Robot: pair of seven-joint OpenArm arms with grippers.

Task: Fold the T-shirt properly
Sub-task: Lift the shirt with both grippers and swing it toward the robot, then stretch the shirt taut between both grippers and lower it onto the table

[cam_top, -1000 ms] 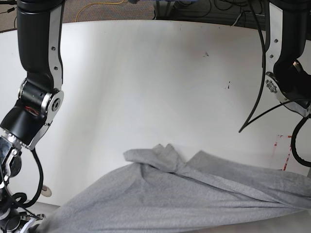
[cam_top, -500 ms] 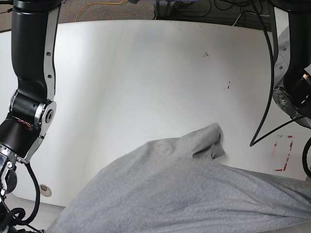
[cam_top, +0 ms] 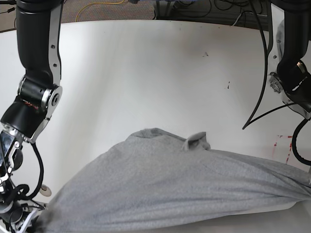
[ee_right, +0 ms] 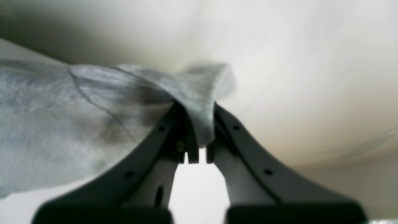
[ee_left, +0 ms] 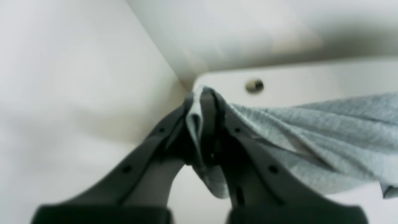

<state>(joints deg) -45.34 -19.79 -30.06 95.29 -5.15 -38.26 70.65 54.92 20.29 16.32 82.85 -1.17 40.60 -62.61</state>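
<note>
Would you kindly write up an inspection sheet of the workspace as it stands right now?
Surface: white table, a few small dark specks, red tape marks near one edge.
Job's things: grey T-shirt stretched between both arms along the near edge, bulging upward in the middle; no print visible.
Clutter: nothing seen.
Grippers: left gripper shut on a bunched corner of the T-shirt; right gripper shut on another corner.
Cables: black cables hang beside the left arm, another loops by the right arm.
Surroundings: carpet and a yellow cord beyond the table.
</note>
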